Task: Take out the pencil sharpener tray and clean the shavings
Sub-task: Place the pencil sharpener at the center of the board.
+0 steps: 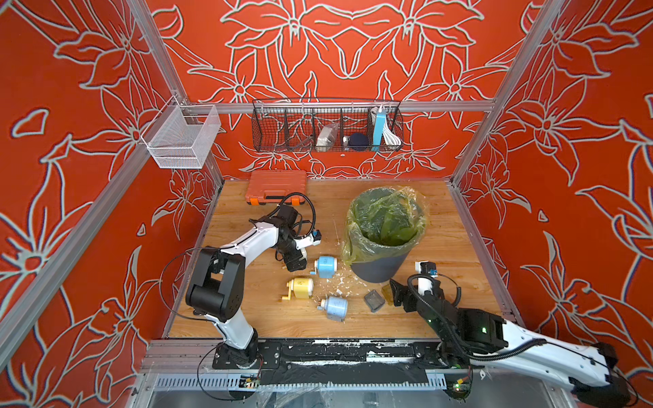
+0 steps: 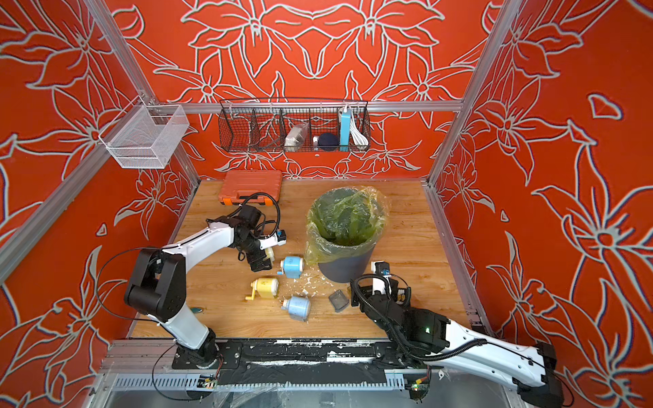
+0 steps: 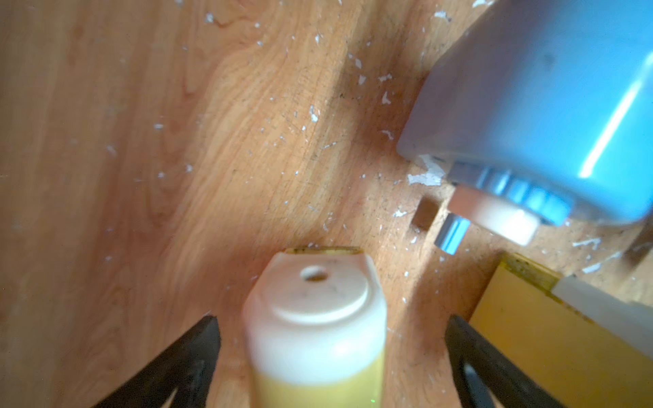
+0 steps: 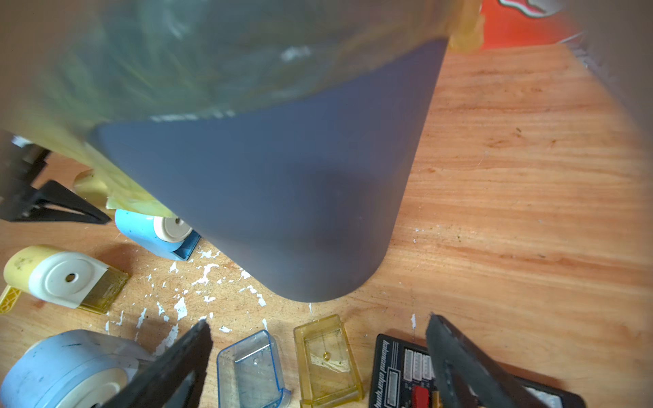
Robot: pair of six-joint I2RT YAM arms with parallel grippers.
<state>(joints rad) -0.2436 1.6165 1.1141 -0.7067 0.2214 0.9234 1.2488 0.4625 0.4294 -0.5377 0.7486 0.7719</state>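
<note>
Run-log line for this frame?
left tool: open, straddling yellow sharpener | right tool: open, near blue tray and yellow tray | shavings: scattered on table beside bin

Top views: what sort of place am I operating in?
Likely a purpose-built robot test cell: aluminium frame rails box in a wooden tabletop, with printed red floral panels as walls and a wire basket hung at the back.

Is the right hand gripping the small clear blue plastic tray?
No, the small clear blue plastic tray lies flat on the wooden table, and the right hand stands wide open.
</note>
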